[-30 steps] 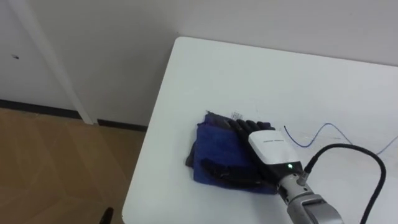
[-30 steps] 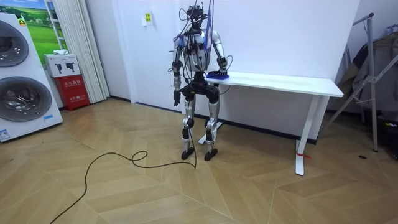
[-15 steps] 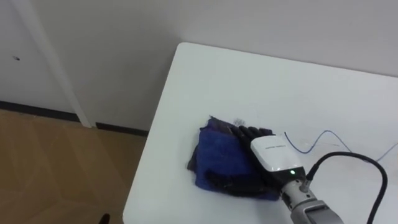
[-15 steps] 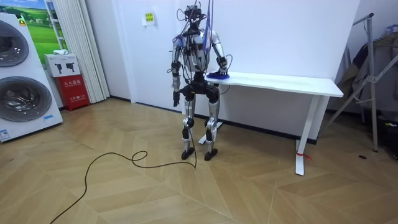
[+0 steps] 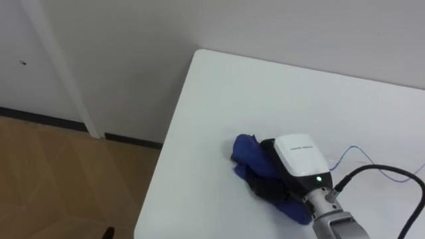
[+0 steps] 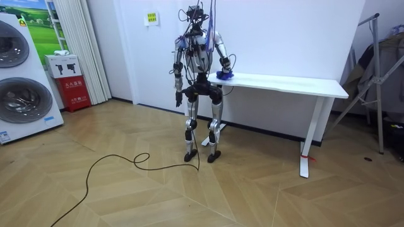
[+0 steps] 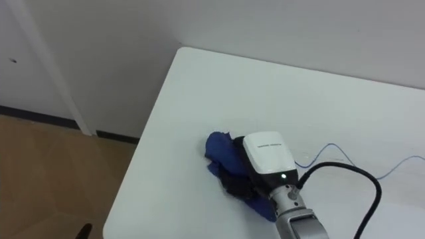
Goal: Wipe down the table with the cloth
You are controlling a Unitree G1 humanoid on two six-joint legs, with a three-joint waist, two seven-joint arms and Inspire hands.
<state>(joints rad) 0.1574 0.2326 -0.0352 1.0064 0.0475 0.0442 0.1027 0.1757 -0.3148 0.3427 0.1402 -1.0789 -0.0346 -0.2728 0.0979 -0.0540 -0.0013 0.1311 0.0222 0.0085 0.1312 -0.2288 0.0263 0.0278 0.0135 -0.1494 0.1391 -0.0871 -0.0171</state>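
The right hand (image 5: 295, 156) lies on top of the bunched blue cloth (image 5: 246, 154). Its fingers sink into the folds under the white back, and they clamp the cloth. The cloth spills toward 10 o'clock of the hand, on the white table (image 5: 226, 86) near its 11 o'clock corner. A thin blue line (image 5: 352, 151) marks the top at 3 o'clock. For a good wipe, flatten the cloth, press evenly, and sweep toward that line. The left hand (image 6: 178, 98) hangs beside the hip.
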